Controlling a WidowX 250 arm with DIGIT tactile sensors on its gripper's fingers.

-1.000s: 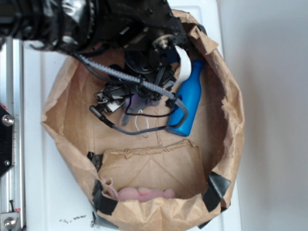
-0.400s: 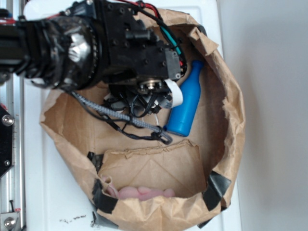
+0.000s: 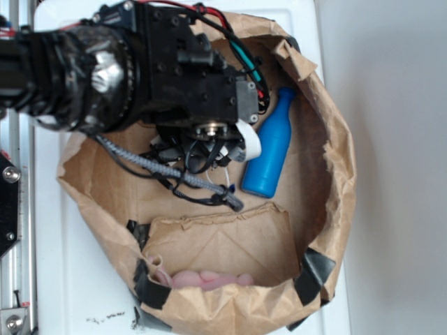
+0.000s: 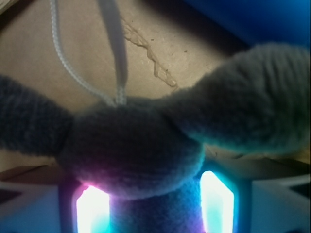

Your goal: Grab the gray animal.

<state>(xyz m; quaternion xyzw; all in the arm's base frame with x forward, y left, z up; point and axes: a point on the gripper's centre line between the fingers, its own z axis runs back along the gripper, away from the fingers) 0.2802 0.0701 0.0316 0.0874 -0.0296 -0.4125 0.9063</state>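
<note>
In your wrist view the gray animal [image 4: 133,155] fills the lower middle of the frame, right up against the lens. Its rounded body sits between the two glowing pads [image 4: 216,204] of the gripper [image 4: 153,206], which show at the bottom edge, one on each side of the plush. The pads press against the toy from both sides, so the gripper is pinched on the gray animal. One broad fuzzy flap spreads to the upper right of the frame and another limb reaches off to the left edge. A thin white string [image 4: 65,53] and a flat white ribbon [image 4: 116,43] run up from the top of the body toward the upper left. Behind them lies the wrinkled brown paper [image 4: 160,53] of the floor, and a strip of blue shows in the upper right corner.

From your exterior view, the black arm [image 3: 140,70] comes in from the upper left and covers the gray animal, so you cannot see the toy there. Just right of the arm a blue bottle [image 3: 271,146] lies on its side inside the paper bag [image 3: 335,160]. At the bottom of the frame, a pink soft toy [image 3: 206,280] rests under a folded flap of the bag. The bag sits on a white table [image 3: 70,279].
</note>
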